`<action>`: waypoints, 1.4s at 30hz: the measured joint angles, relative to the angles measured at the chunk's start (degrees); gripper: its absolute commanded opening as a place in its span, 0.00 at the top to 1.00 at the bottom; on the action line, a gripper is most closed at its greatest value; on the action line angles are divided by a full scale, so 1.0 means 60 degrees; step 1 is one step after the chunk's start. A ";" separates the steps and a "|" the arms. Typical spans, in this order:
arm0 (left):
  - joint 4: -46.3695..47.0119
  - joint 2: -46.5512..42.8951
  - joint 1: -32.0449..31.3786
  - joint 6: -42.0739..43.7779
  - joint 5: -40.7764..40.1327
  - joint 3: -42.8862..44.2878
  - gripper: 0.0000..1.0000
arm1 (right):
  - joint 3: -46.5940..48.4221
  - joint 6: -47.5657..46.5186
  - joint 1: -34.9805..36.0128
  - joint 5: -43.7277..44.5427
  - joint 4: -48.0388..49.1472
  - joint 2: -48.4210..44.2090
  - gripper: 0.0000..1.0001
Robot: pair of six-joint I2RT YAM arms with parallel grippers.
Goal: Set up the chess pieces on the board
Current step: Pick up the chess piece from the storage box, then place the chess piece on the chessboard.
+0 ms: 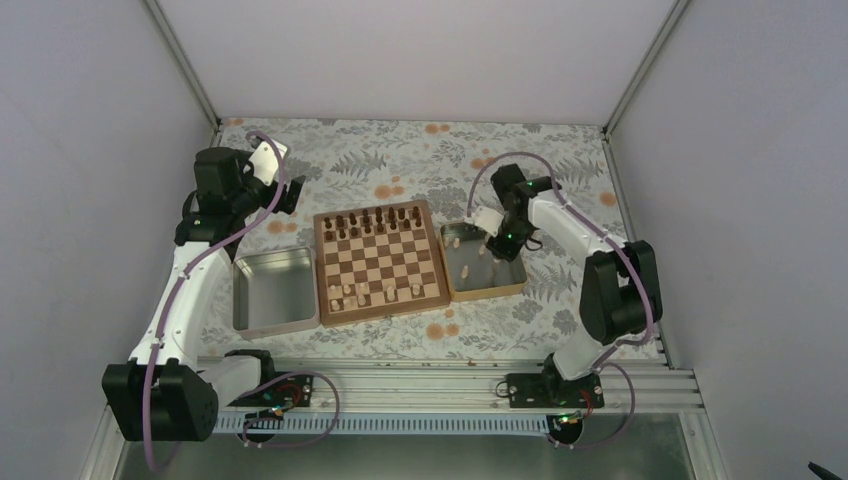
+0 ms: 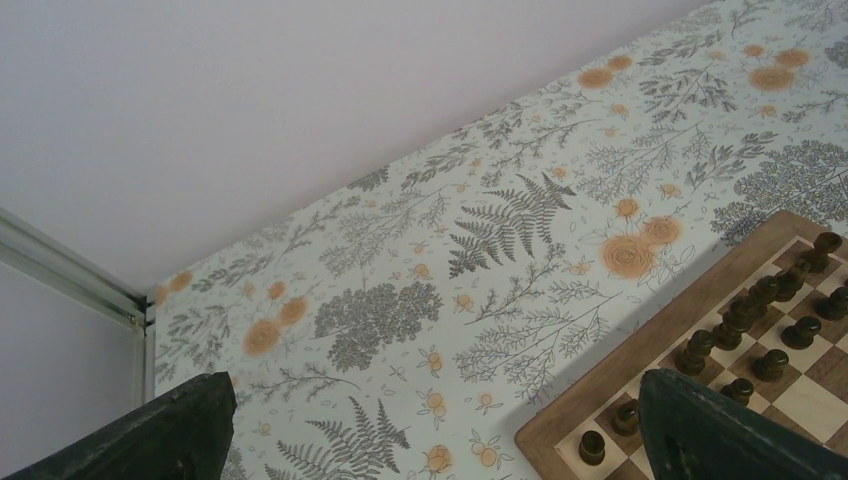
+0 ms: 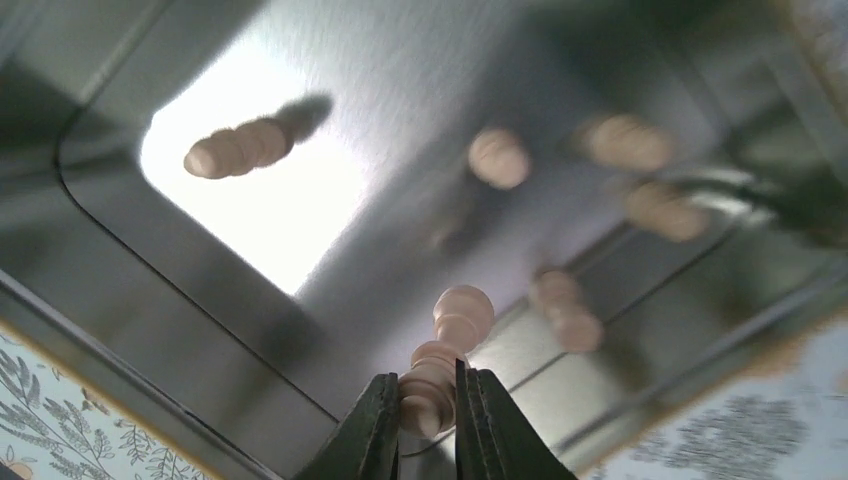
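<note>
Fern and orange-blossom print covers the table (image 1: pixel 400 150), and plain pale walls close it in on three sides. The board (image 1: pixel 380 262) lies flat in the middle, a square of dark and light brown checks inside a medium-brown border. Dark brown pieces (image 1: pixel 375 220) stand along its two far rows, and a few pale chess pieces (image 1: pixel 362 294) stand on its near rows. More of the pale ones stand upright in the wooden-rimmed tray (image 1: pixel 490 292) just beside the board's right edge.

My right gripper (image 3: pixel 428 400) hangs low over that tray, its dark fingers pinched on the head of one pale piece (image 3: pixel 440 360). The piece sticks out beyond my fingertips with its round base leading. It is turned light wood, matte, with a pointed top, a narrow neck and a swelling body. My right arm rises from its base at the near edge, folds at a high elbow on the right and slants left, with the wrist bent down into the tray.

My left gripper (image 2: pixel 430 410) is spread wide and holds nothing. It is raised at the far left, above the tablecloth by the board's far left corner. Its arm runs up the left side from a bent joint at the near edge.

The tray floor is brushed metal with rounded corners and a bright reflected patch. The loose pieces (image 3: pixel 240 147) on it are blurred. A shiny metal tray (image 1: pixel 272 290) sits against the board's left side.
</note>
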 measured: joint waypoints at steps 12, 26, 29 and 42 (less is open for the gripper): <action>-0.0004 0.0000 0.0000 -0.0004 0.0000 0.0000 0.00 | 0.3825 0.0149 0.2040 -0.0346 -0.1402 -0.0076 0.96; -0.0004 0.0000 0.0011 -0.0004 -0.0004 0.0000 0.00 | 0.6062 0.0346 0.5646 -0.1687 -0.2259 0.2572 0.96; 0.0000 0.0000 0.0051 -0.0004 -0.0007 0.0000 0.00 | 0.6240 0.0346 0.6058 -0.1829 -0.2310 0.2860 0.96; -0.0004 0.0000 0.0062 -0.0004 -0.0004 0.0000 0.00 | 0.6342 0.0342 0.6980 -0.1876 -0.2452 0.3880 0.96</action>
